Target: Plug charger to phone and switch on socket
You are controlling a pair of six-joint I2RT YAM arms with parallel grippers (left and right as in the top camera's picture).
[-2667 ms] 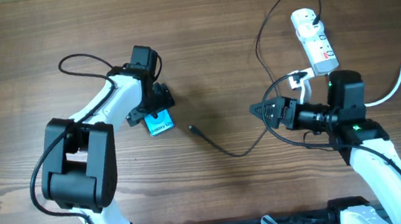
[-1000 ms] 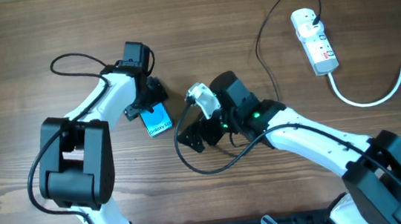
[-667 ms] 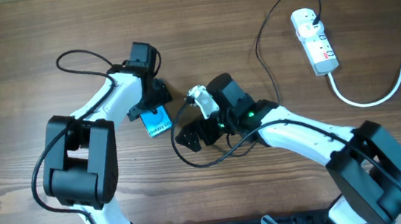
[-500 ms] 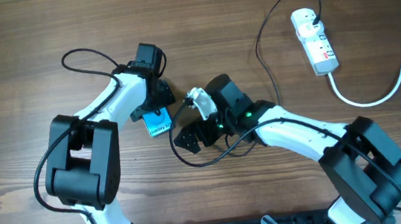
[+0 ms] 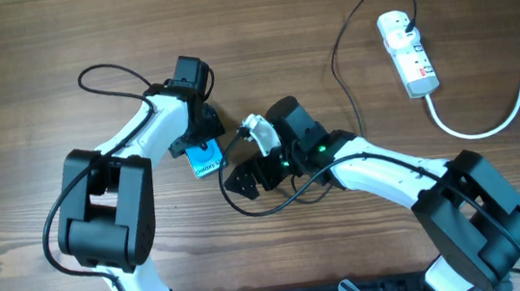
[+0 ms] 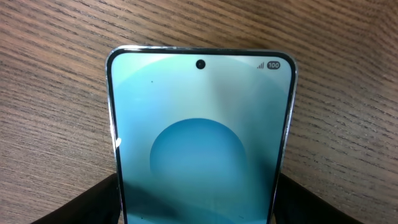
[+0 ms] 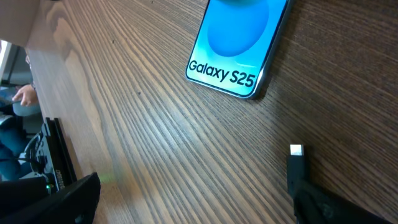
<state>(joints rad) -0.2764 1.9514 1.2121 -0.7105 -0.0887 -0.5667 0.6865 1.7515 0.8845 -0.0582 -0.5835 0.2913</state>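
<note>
Phone point(image 6: 199, 143), glossy teal slab, clamped in left jaws; right jaws' state unclear

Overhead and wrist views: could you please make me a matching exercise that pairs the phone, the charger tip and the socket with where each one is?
Things:
1. phone
2. charger tip
3. socket

Places:
A. upper right in the overhead view, away from both arms
B. between the fingers of the left gripper
C. on the table below the right gripper, just short of the screen end reading "Galaxy S25"

Pairs: 1-B, 2-C, 3-A
</note>
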